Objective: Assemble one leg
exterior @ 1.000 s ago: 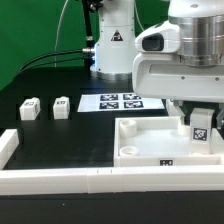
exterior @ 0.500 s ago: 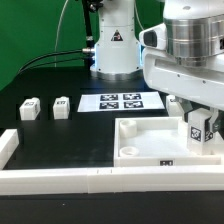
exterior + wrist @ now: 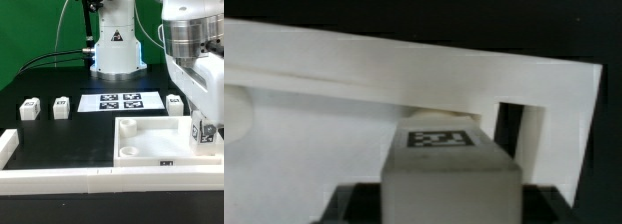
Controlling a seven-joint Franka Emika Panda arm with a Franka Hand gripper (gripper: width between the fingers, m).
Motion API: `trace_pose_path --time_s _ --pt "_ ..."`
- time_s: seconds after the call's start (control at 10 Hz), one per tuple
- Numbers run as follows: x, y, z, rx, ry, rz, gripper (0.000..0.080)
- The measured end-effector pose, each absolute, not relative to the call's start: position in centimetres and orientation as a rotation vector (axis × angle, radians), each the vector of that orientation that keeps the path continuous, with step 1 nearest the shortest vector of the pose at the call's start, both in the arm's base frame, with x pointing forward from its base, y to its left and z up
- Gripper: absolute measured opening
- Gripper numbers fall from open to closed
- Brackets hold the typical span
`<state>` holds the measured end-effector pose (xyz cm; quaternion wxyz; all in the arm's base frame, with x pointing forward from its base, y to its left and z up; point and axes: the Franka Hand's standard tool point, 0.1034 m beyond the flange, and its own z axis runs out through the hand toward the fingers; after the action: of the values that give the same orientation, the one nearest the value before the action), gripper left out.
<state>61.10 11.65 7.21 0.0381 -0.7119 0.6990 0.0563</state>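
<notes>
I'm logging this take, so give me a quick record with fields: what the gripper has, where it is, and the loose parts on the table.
gripper: shut on a leg
held leg: tagged white block, at the tray piece's corner on the exterior view's right
tray piece: large, white, lying flat
loose legs: three on the black table
marker board: flat behind the tray piece

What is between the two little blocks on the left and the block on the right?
The marker board lies between the left blocks and the right block, per the exterior view.

The robot arm (image 3: 195, 60) is glossy white with a grey ribbed band, its white base (image 3: 117, 45) bearing a black triangular sticker.
</notes>
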Motion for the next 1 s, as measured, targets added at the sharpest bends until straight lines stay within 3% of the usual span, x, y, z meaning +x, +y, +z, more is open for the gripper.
trace_pose_path --time_s 0.2,0.3,0.4,0.5,0.6,1.0 --pt "61.12 11.65 7.22 -2.136 2.192 0.177 0.0294" --pt "61.08 11.71 7.17 -2.145 2.184 0.177 0.0376" --pt "61.07 11.76 7.16 -2.175 2.152 0.176 0.0376" --pt "61.05 11.8 7.15 -2.206 2.117 0.175 0.0559" --pt "61.03 11.89 7.15 -2.206 2.117 0.176 0.0629" --pt "60.84 11.89 7.05 -2.597 1.591 0.156 0.0649"
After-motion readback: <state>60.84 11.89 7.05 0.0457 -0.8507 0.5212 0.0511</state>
